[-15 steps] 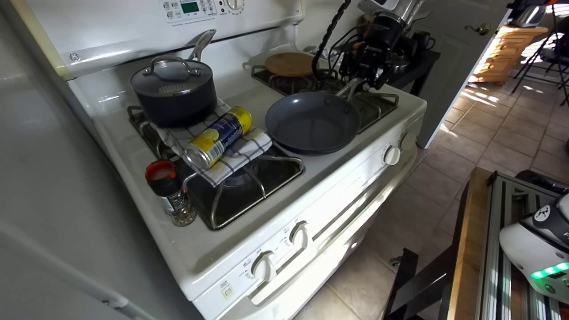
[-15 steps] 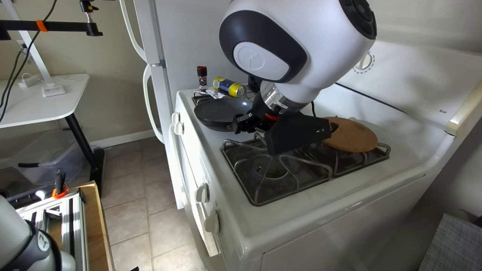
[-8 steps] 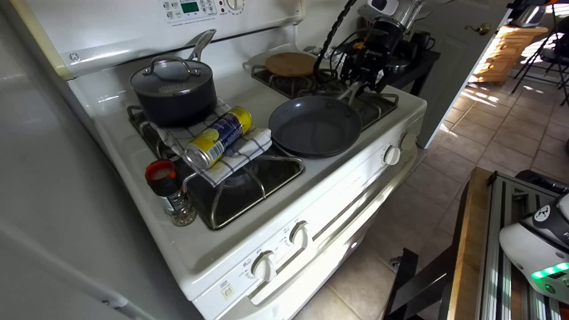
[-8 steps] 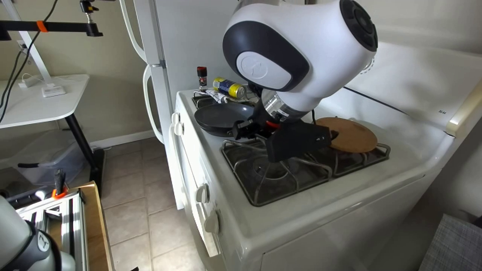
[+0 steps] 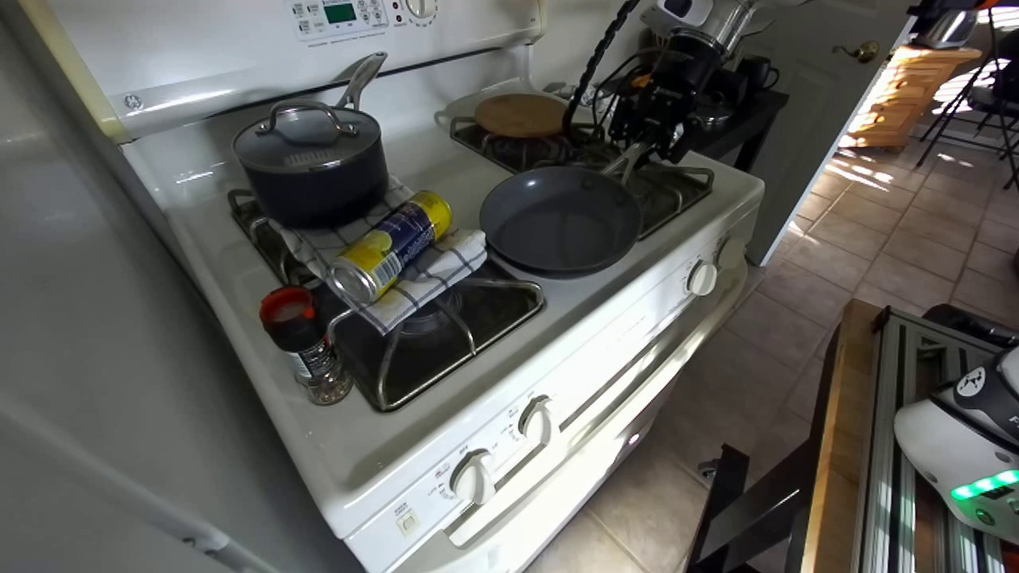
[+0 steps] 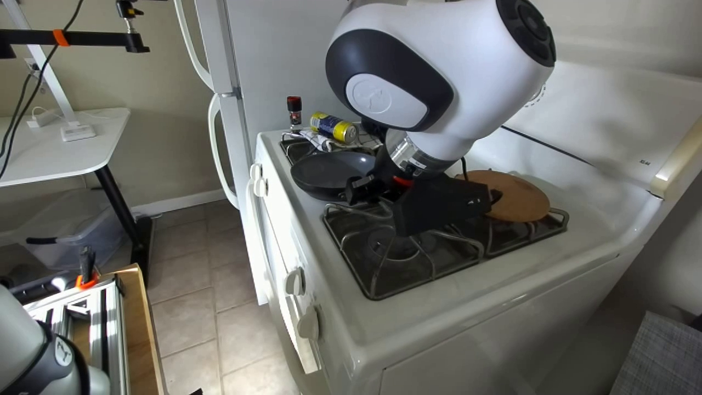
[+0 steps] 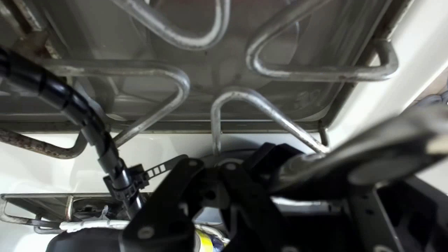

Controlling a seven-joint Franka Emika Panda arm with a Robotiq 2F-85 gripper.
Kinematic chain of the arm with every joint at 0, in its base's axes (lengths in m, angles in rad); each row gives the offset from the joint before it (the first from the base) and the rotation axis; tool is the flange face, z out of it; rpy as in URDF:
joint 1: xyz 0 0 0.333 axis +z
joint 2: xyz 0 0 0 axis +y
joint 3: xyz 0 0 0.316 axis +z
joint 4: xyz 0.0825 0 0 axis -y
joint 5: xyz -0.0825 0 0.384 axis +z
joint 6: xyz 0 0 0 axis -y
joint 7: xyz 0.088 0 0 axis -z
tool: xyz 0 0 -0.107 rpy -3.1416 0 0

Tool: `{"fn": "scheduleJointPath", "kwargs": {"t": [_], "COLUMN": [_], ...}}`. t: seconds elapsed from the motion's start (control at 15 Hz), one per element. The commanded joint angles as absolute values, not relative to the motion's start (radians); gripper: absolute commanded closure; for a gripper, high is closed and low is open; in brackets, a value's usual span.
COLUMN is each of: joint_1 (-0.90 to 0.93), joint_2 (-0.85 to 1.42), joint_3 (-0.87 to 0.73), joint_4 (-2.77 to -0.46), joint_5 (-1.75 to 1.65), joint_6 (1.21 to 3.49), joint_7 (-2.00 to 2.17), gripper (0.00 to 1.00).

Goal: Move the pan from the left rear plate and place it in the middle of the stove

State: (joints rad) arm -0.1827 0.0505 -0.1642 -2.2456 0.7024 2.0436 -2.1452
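The dark grey pan is over the middle of the white stove, between the two grate areas; it also shows in an exterior view. I cannot tell whether its bottom touches the stove top. My gripper is shut on the pan's metal handle, over the front grate, and also shows in an exterior view. In the wrist view the blurred handle runs between the dark fingers. The tan left rear plate lies bare on the rear grate, also seen in an exterior view.
A lidded pot, a checked cloth, a yellow-blue can and a spice jar stand on the far grates. The can is close behind the pan. The front grate is under my gripper. A cable hangs beside it.
The pan and gripper dip a little over the stove middle, then shift slightly toward the stove's back panel. The handle stays held. The other objects have not moved.
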Motion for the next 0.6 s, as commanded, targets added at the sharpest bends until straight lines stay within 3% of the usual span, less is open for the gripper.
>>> {"fn": "scheduleJointPath", "kwargs": {"t": [0.0,0.27,0.33,0.4,0.53], "joint_1": [-0.177,-0.169,-0.167,-0.166,-0.162], "joint_2": [0.044,0.043,0.042,0.042,0.037], "joint_3": [-0.159,-0.154,-0.152,-0.152,-0.148], "joint_4": [-2.236,-2.228,-2.226,-2.22,-2.217], "joint_5": [0.677,0.602,0.574,0.549,0.502], "joint_6": [2.079,2.082,2.084,2.074,2.076], "joint_7": [-2.094,-2.026,-1.999,-1.973,-1.931], "gripper": [0.99,0.99,0.7,0.68,0.55]}}
